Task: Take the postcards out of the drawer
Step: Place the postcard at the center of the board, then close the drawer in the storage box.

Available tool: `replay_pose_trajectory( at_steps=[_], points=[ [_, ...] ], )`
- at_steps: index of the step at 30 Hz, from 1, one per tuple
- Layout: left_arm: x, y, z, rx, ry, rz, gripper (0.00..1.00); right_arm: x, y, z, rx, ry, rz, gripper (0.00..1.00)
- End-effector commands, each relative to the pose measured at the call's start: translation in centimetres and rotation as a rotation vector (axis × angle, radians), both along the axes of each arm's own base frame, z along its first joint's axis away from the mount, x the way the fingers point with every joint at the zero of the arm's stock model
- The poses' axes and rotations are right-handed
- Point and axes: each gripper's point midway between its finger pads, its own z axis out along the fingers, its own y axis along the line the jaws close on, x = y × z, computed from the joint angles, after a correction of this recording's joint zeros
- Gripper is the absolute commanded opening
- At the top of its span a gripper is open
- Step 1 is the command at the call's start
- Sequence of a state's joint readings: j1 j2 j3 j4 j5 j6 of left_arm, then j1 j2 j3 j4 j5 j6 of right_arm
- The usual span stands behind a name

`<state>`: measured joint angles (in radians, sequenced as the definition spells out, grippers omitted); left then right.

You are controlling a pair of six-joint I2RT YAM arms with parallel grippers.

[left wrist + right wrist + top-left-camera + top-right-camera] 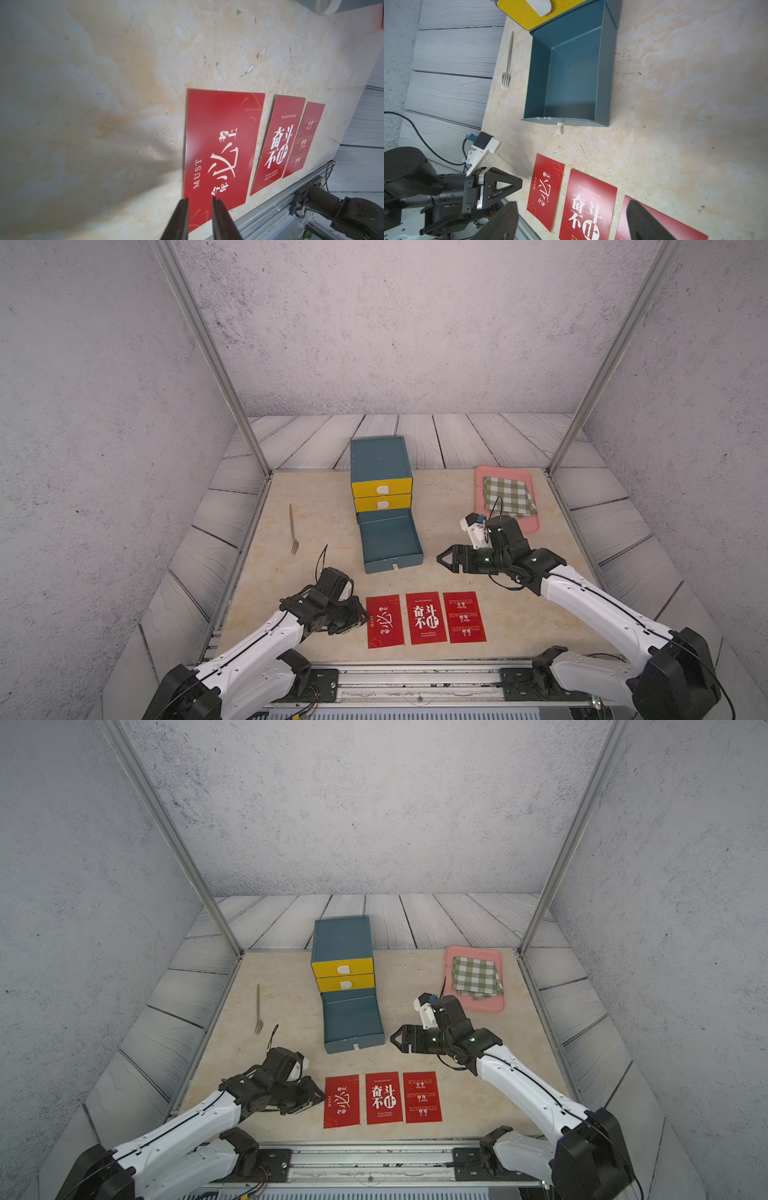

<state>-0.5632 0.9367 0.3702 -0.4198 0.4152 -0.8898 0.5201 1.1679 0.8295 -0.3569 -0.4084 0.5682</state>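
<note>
Item: postcards (426,618), three, red, flat on the counter (519,614), side by side at 6 o'clock of the open drawer (394,564) (nothing left inside). Long axes run 12 to 6, short edges facing the drawer. Left pincer (200,199): narrowly parted, empty, at the row's 9 o'clock end. Right pincer (442,559): wide, empty, at the drawer's 3 o'clock. Step judged: final release; next, lift clear without dragging a card.
</note>
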Motion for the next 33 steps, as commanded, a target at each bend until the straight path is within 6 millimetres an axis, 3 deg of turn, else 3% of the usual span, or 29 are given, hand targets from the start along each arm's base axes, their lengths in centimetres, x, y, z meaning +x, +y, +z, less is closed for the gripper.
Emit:
replay_pose_trajectory(
  at_steps=[1, 6, 10, 14, 19, 22, 25, 33],
  points=[
    [0.2, 0.3, 0.7, 0.030, -0.024, -0.014, 0.28, -0.1, -0.6, -1.0, -0.050, 0.008, -0.001, 0.85],
    [3.0, -0.2, 5.8, 0.045, -0.171, -0.034, 0.29, -0.9, -0.4, -2.4, -0.138, -0.009, 0.016, 0.84],
    [6.7, -0.1, 12.5, 0.099, -0.346, -0.071, 0.31, -2.1, 1.3, -4.0, -0.210, -0.028, 0.055, 0.84],
    [11.7, -0.3, 20.2, 0.118, -0.516, -0.090, 0.31, -2.6, 3.8, -5.6, -0.250, -0.069, 0.065, 0.84],
    [19.6, -0.1, 26.5, 0.109, -0.635, -0.059, 0.32, -2.1, 7.2, -7.1, -0.252, -0.126, 0.037, 0.84],
    [24.4, -0.5, 27.7, 0.132, -0.665, -0.076, 0.32, -1.3, 8.8, -7.9, -0.280, -0.166, 0.008, 0.84],
    [28.2, -1.7, 27.3, 0.129, -0.652, -0.117, 0.33, -0.3, 10.4, -8.4, -0.312, -0.207, -0.008, 0.84],
    [34.9, -2.6, 26.5, 0.135, -0.684, -0.128, 0.34, 1.1, 13.8, -10.1, -0.351, -0.236, -0.015, 0.84]
  ],
)
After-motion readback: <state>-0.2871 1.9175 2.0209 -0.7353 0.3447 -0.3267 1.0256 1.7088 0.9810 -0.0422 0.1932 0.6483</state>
